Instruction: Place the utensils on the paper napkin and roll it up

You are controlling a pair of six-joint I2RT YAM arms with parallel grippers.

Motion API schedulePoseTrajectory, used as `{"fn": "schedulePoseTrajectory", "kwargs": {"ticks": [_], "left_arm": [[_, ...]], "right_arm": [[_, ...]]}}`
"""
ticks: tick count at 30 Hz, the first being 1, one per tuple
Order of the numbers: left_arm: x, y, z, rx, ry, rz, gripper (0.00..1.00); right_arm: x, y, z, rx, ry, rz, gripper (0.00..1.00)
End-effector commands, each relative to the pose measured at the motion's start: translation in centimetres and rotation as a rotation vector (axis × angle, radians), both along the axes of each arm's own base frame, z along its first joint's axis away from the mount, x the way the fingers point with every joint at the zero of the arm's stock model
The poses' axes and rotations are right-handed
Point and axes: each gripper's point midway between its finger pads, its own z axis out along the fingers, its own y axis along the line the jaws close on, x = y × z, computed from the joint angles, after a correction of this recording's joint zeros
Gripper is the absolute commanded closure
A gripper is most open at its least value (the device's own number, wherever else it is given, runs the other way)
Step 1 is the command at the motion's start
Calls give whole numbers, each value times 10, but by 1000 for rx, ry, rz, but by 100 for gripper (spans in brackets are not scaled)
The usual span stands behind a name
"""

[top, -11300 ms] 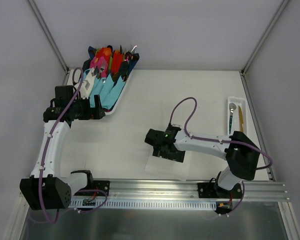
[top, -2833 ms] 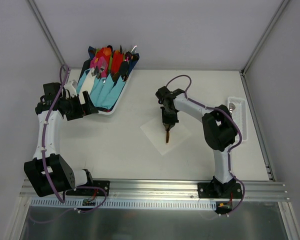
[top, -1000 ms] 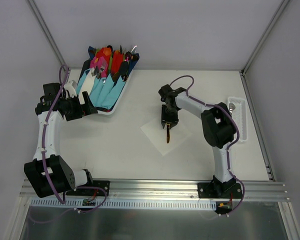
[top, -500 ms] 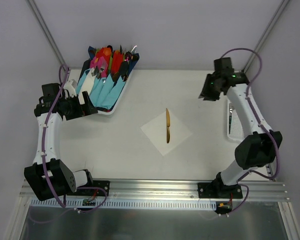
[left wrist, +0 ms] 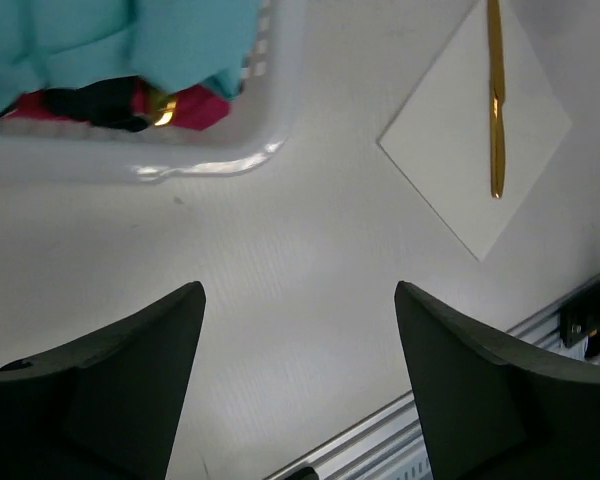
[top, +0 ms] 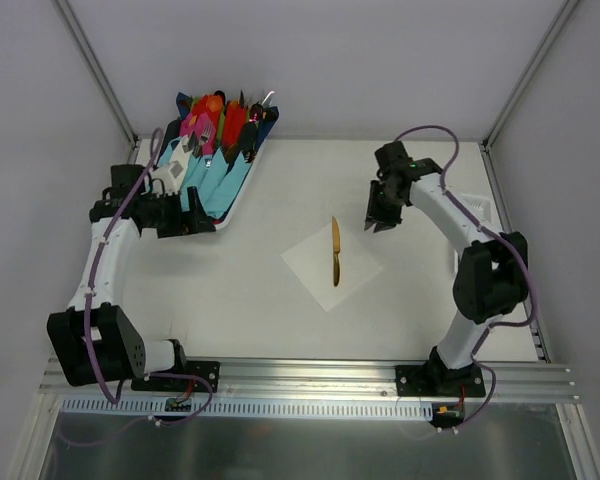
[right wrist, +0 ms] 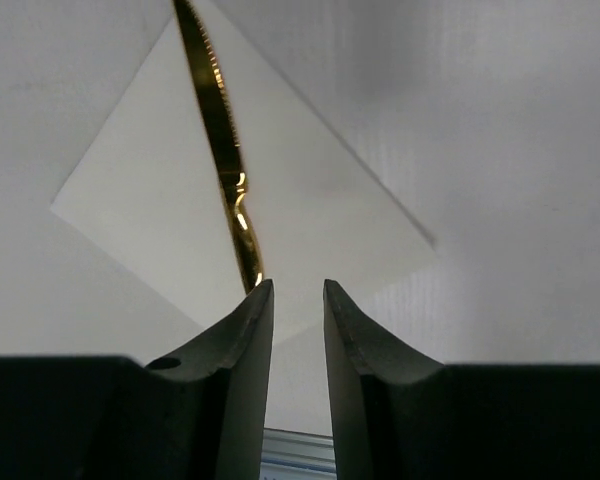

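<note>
A: Gold on white: the golden knife (top: 334, 250) lies flat on the paper napkin (top: 310, 272) at the middle of the overhead view. It runs from the sheet's upper corner down towards its centre. Which step would you call this?

B: Midway through the laying-out, I'd judge. One utensil is placed. The dark-handled spoon is nowhere on the sheet, and I can't find it in any view. The right arm (top: 448, 212) crosses the right side of the frame and may be hiding it.

A: And the right gripper (right wrist: 298, 286)?

B: Up and to the right of the napkin in the overhead view, off the sheet and apart from the knife. Its wrist camera shows the jaws drawn close with a thin gap and nothing between them. The knife sits well beyond the tips.

A: The other one?

B: The left gripper (left wrist: 298, 298) is at the left of the overhead frame, beside the white basket (top: 220, 222) of blue-wrapped cutlery (top: 215, 172). Its jaws are spread wide and empty. Napkin and knife show in the upper right of its own view.

A: So what does the next move call for?

B: Grasping the knife, probably. That means parting the jaws over a slim handle. Rolling comes after that. Paper this thin may slide, so one gripper might need to pin it while the other lifts a corner.
</note>
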Motion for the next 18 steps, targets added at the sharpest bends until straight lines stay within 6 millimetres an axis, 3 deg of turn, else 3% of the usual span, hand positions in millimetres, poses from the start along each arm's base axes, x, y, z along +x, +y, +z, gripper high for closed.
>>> {"fn": "schedulePoseTrajectory", "kwargs": {"ticks": [1,6,7,9,10,11,18], "left_arm": [[4,-52,0,-72,-16,-192,24],[12,-118,-15,-143,48,-320,63],[17,-127,-14,-161,39,-326,67],[22,-141,-28,-137,67,-335,87],[18,-158,-32,-125,70,-371,94],[25,-162,-39,-90,61,-349,100],[35,-203,-96,-114,221,-342,100]], "right_arm": [[13,47,-10,71,-7,-20,71],[24,111,-24,260,16,-22,83],[27,117,-31,277,30,-35,84],[35,134,-33,339,21,-58,88],[37,139,-35,353,21,-64,90],[42,144,-42,361,21,-74,92],[56,163,-69,368,53,-127,98]]}}
